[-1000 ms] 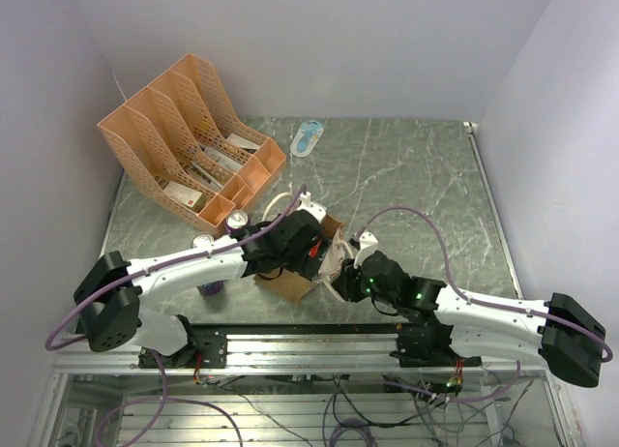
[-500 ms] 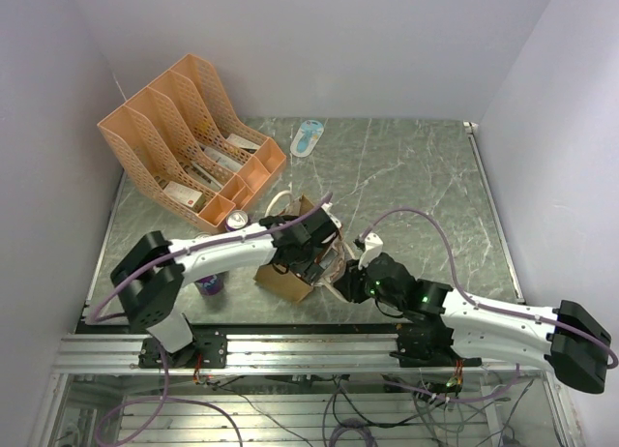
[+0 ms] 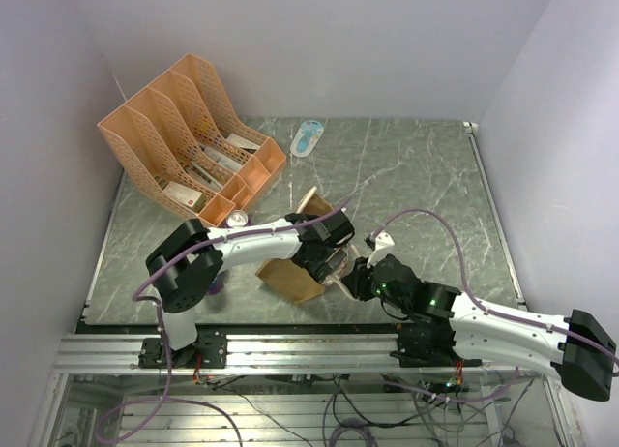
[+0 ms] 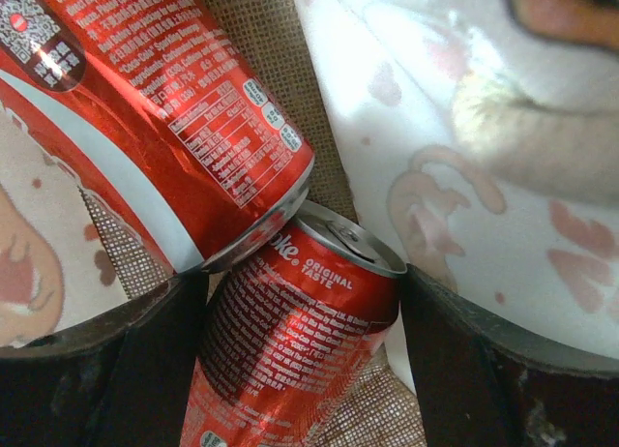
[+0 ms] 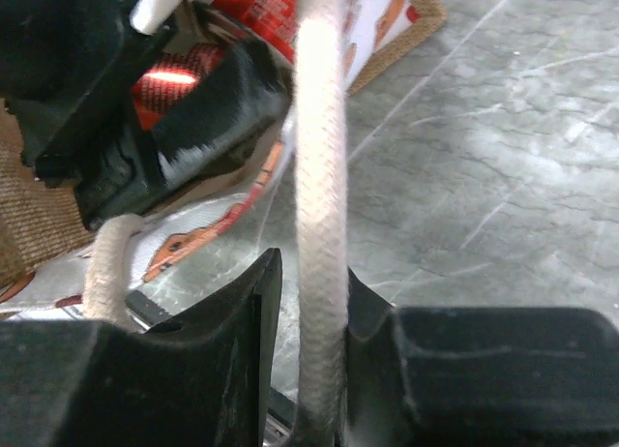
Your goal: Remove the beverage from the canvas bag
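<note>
Green marbled desk (image 3: 406, 176) carrying tan fabric canvas bag (image 3: 290, 278), lower centre. Left claw (image 4: 302, 355) closing around red aluminium cola can (image 4: 290, 321) inside bag; probably slick, dentable, so to be gripped mid-body. Right claw (image 5: 308, 370) pinching cream rope handle (image 5: 319, 176).

Right wrist view | cream-white rope handle (image 5: 319, 128) is pinched upright between the right gripper (image 5: 311, 275) fingers | canvas bag (image 5: 39, 215), tan weave and printed panel, is seen left | red can (image 5: 253, 4) is glimpsed by the left gripper (image 5: 164, 91) | marbled table (image 5: 484, 157) at right.
</note>
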Motion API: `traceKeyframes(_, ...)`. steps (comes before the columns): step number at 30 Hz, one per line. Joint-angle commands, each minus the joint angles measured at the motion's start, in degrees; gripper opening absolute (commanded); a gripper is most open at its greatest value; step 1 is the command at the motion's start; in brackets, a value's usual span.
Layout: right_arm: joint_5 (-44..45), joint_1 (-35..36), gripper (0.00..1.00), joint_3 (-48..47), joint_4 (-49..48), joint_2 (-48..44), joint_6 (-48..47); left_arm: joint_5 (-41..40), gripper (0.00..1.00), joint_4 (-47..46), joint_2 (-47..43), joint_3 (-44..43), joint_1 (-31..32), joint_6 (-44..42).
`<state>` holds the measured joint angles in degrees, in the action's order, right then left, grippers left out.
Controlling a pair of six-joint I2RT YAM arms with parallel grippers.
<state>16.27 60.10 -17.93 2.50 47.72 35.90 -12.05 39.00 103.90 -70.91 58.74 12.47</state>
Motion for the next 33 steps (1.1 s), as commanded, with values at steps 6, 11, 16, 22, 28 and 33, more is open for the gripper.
traceKeyframes(6, 15.38, 0.20, 0.23, -5.28, 12.02, -1.20, 5.89, -0.09, 0.36, -3.41, 2.25, 0.27, -0.34, 2.62)
traceKeyframes(11, 26.26, 0.23, 0.18, -11.40, 19.33, 0.69, 8.24, 1.18, 0.15, -7.96, 0.69, -6.70, -0.35, 2.66)
traceKeyframes(16, 33.49, 0.24, 0.14, -13.30, 21.83, 1.38, 9.40, 2.51, 0.07, -14.06, -1.87, -10.92, -0.31, 3.45)
traceKeyframes(22, 37.42, 0.21, 0.11, -12.91, 23.50, 0.46, 12.13, 0.12, 0.07, -22.85, -8.46, -7.44, -0.37, 4.68)
traceKeyframes(28, 39.06, 0.09, 0.10, -12.93, 25.56, -0.27, 14.87, 0.49, 0.07, -32.20, -15.93, -0.10, -0.32, 5.61)
traceKeyframes(33, 37.32, 0.17, 0.10, -12.23, 23.53, -0.96, 12.79, 0.66, 0.07, -35.14, -19.55, 2.05, -0.33, 7.38)
